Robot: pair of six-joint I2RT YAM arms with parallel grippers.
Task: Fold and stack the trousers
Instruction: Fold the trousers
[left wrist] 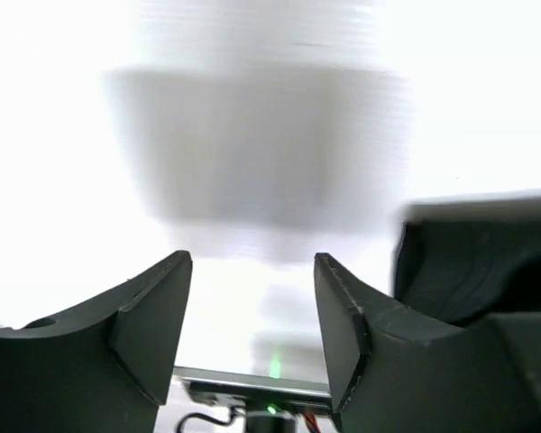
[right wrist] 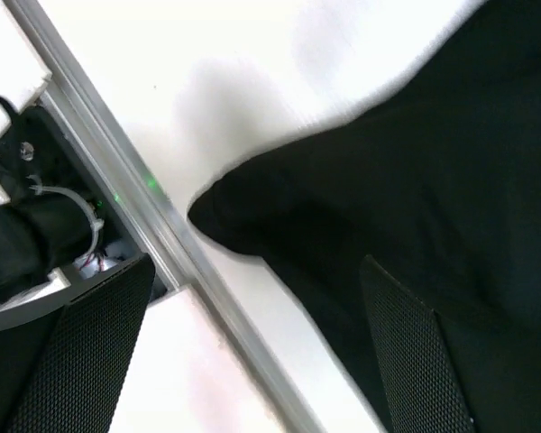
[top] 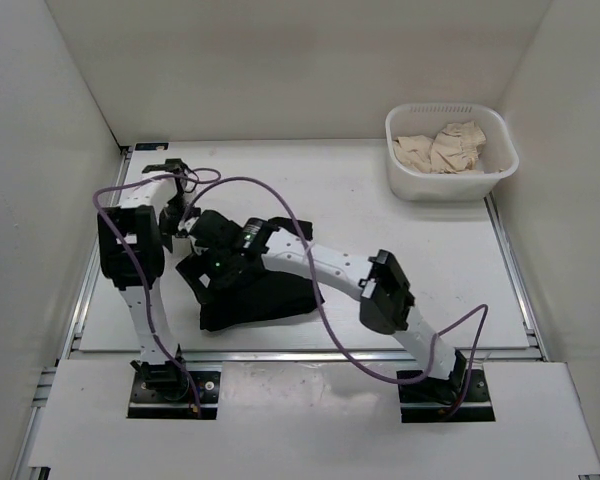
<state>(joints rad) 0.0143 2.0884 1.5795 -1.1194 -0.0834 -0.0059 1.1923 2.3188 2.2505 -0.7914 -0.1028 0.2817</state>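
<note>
presently listed: one pair of black trousers [top: 265,300], spread mostly flat on the white worktop [top: 380,240], found towards its near edge and left of centre, between the two arms. one pointed corner of the cloth is seen stretched out towards an aluminium rail [right wrist: 144,203] in the right wrist view.

left end effector [left wrist: 252,334]: fingers [left wrist: 153,325] held apart, nothing gripped between them; mostly blurred white worktop is seen beyond.

right end effector [right wrist: 257,361]: fingers spread wide, nothing clamped; it is held above the trousers, with the black cloth lying under one finger [right wrist: 415,361]. whether cloth is touched cannot be told from this view.

also entered: one white basket [top: 410,180] at the far right corner of the worktop, well apart from the trousers, with crumpled beige cloths [top: 445,148] inside.
</note>
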